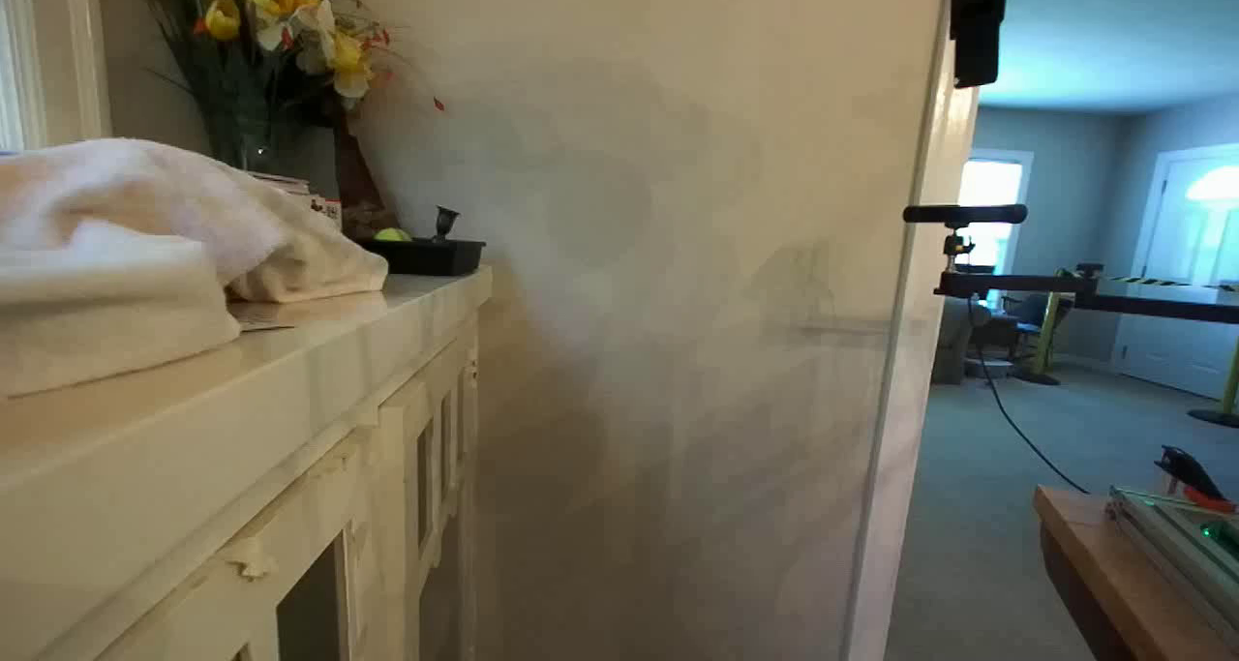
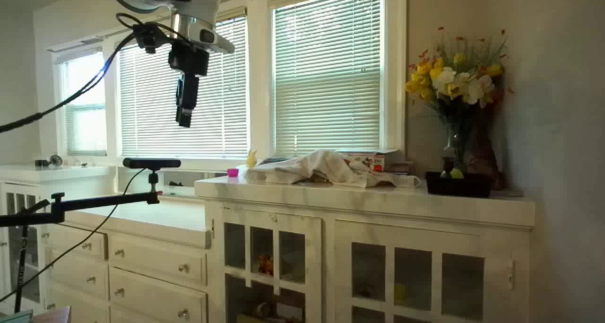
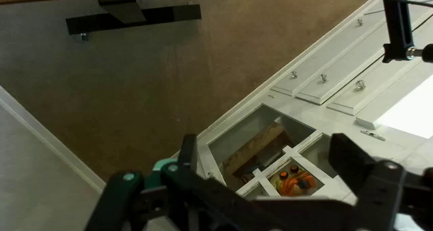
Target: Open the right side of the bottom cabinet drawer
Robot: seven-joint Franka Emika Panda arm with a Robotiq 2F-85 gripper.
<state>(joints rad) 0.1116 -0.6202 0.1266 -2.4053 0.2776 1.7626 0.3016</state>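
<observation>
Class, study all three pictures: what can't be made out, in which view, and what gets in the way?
Lower part of the right cabinet door: cut off by the bottom edge in both exterior views.
Yellow thing seen through that door: too small and dim to name, in an exterior view.
Anything under the cloth: covered by it in both exterior views.
Part of the cabinet: blocked by the gripper, itself blurred, in the wrist view.
</observation>
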